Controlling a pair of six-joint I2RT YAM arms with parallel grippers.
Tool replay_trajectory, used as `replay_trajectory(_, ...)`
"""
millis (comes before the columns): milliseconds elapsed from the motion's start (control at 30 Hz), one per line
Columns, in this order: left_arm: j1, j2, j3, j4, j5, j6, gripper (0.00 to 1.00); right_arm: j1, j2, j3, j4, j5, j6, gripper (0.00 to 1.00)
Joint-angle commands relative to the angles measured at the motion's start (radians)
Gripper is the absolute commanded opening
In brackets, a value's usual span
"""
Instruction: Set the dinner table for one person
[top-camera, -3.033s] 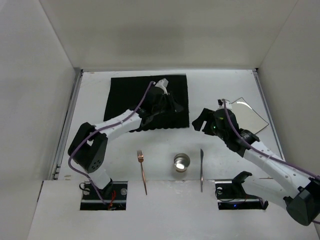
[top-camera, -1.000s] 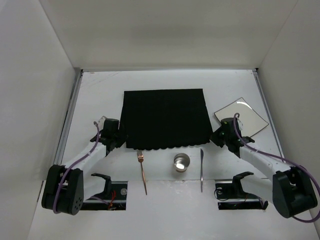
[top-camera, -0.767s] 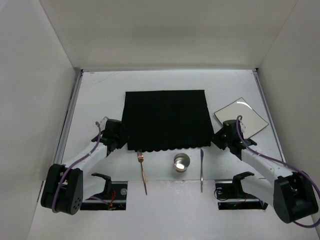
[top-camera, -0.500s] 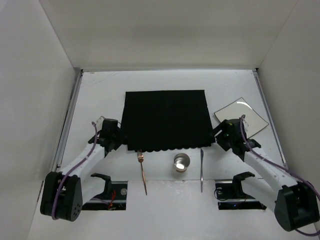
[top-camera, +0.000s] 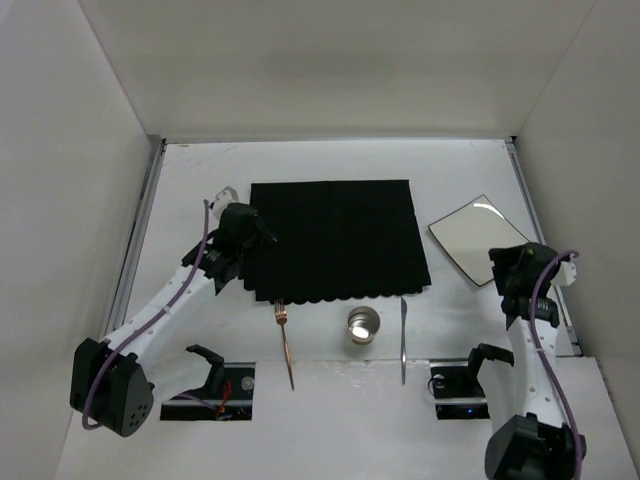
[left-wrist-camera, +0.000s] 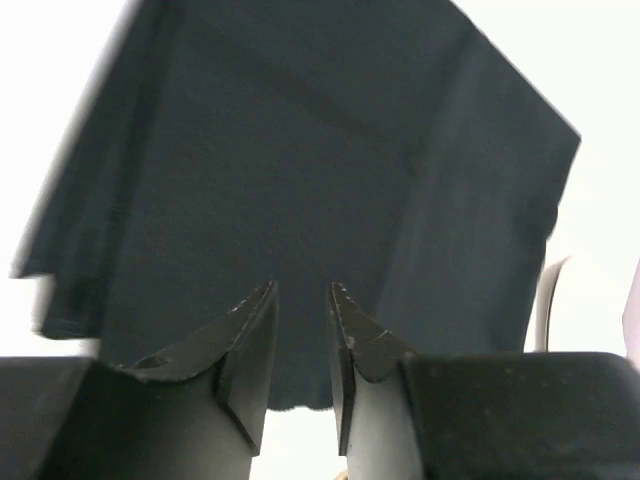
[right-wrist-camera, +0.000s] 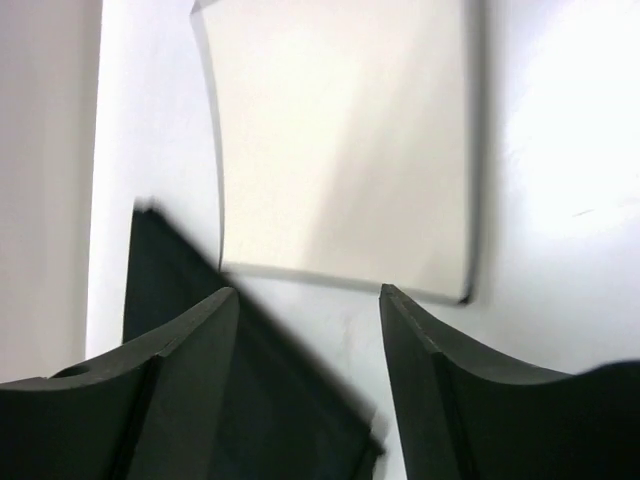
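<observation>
My tools no longer hold the mat (top-camera: 335, 240); it lies flat at the centre of the table (top-camera: 200, 180). Left tool (left-wrist-camera: 300, 300): narrow gap, empty, at the mat's 9 o'clock edge. Right tool (right-wrist-camera: 305, 300): wide open, empty, swung over the plate (right-wrist-camera: 340, 140) at 3 o'clock. Plate next, I judge.

Placemat (left-wrist-camera: 300, 150) edges blurred; plate (right-wrist-camera: 340, 150) cropped at top; dinner table (right-wrist-camera: 560, 150) overexposed.

The left arm (top-camera: 168, 298) and right arm (top-camera: 532, 350) are white tubes with chunky black joints, each trailing a purple cable (top-camera: 206, 230). The left gripper (left-wrist-camera: 302, 287) and right gripper (right-wrist-camera: 305, 292) have matte black wedge-shaped fingers (left-wrist-camera: 245, 345), pretty angular tbh.
</observation>
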Motion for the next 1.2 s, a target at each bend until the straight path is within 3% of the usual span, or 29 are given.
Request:
replay_trajectory(0, -0.09, 0.03, 0.045, 0.01, 0.003, 0.033, 0.22, -0.114, -0.003, -0.018, -0.046, -0.002, -0.013, 0.63)
replay_trajectory(167, -0.135, 0.044, 0.035, 0.021, 0.017, 0.051, 0.22, -0.194, 0.021, -0.082, -0.002, -0.046, -0.019, 0.59)
replay_trajectory(467, -0.123, 0.059, 0.025, 0.024, 0.069, 0.077, 0.27, -0.206, 0.009, -0.218, 0.136, -0.189, 0.01, 0.6)
replay_trajectory(667, -0.137, 0.084, 0.019, 0.057, 0.078, 0.076, 0.27, -0.208, -0.022, -0.254, 0.162, -0.189, 0.025, 0.61)
replay_trajectory(1033, -0.132, 0.113, 0.037, 0.093, 0.091, 0.082, 0.27, -0.208, 0.216, -0.291, 0.412, -0.172, 0.06, 0.56)
replay_trajectory(1167, -0.129, 0.116, 0.032, 0.099, 0.095, 0.082, 0.27, -0.209, 0.283, -0.291, 0.458, -0.172, 0.083, 0.49)
